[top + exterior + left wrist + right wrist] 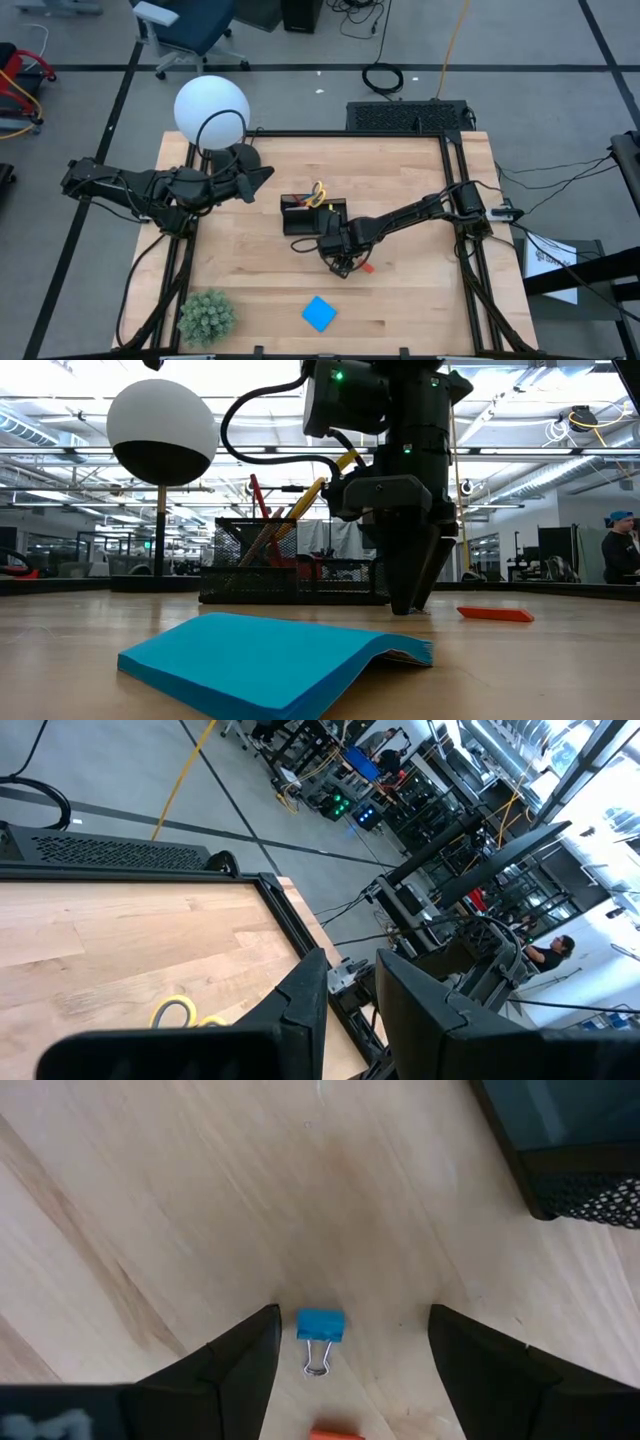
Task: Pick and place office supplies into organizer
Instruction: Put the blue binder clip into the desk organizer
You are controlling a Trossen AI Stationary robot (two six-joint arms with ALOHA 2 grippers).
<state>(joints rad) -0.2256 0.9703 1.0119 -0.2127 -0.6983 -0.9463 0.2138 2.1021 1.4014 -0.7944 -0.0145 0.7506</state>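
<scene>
Right hand poised over a blue binder clip beside the organizer; the job is partly done.

The organizer [312, 214] already holds the yellow-handled scissors [318, 192] and some pens [262, 510]. Still out on the desk [400, 300] are the blue note pad [319, 313], well in front of the organizer, the orange-red eraser [495, 614] and the binder clip [320, 1326]. The right hand [348, 1342] stands just in front of the organizer, fingers spread wide either side of the clip and holding nothing. Only its wrist view shows the clip; the overhead view hides it. The left hand [345, 1010] waits behind and left of the organizer, near the lamp [210, 110], narrowly parted and empty.
</scene>
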